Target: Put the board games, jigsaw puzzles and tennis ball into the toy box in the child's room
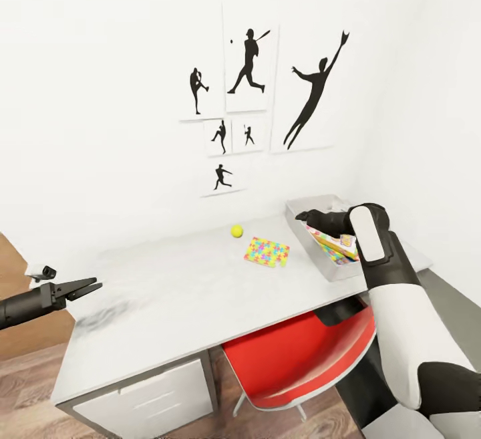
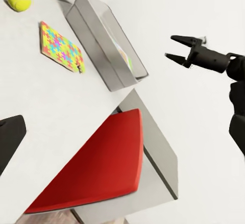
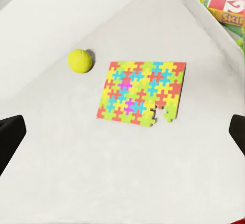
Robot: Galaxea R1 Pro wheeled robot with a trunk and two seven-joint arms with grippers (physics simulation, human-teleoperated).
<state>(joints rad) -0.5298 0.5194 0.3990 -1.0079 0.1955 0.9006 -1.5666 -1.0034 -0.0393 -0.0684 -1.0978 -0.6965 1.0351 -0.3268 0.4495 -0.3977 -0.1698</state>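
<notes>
The surface is white on a grey frame, with white drawers. The tennis ball is yellow-green. Beside it, the jigsaw puzzle is a mosaic of yellow, pink, green, blue and orange-red. The toy box is light grey, holding colourful printed boxes. The chair is red. Black silhouette pictures hang on the white wall.

The table bears tennis ball, jigsaw puzzle, toy box
</notes>
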